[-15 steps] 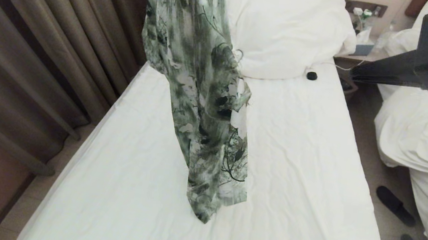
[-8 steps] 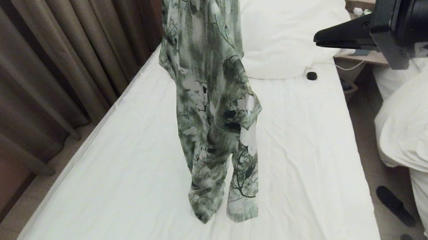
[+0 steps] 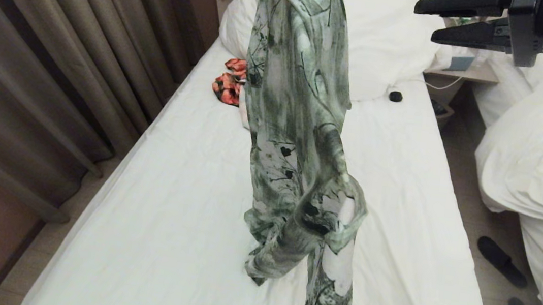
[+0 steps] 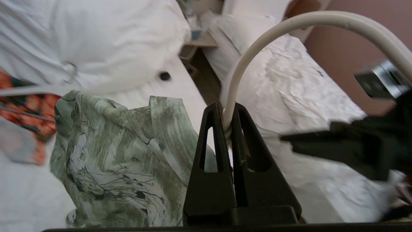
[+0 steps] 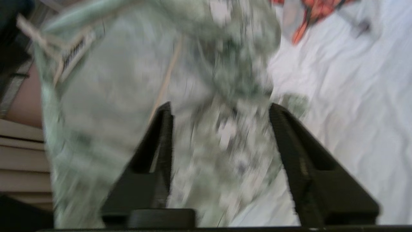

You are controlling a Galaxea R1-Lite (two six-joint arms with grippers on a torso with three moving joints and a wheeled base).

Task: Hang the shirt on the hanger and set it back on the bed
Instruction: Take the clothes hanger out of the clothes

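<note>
The hanger [image 4: 257, 48] is pinched by its hook in the closed left gripper [image 4: 228, 129]. The shirt [image 3: 300, 125] is hung from it above the bed [image 3: 168, 202]. The right gripper [image 3: 424, 21] is spread apart, empty, beside the shirt.

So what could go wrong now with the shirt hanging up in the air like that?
The left gripper pinches only the thin hanger hook, so the shirt could swing or slip loose. The shirt's bottom end lies bunched on the bed and may crumple more when lowered. The right gripper is open close to the cloth and might snag it.
</note>
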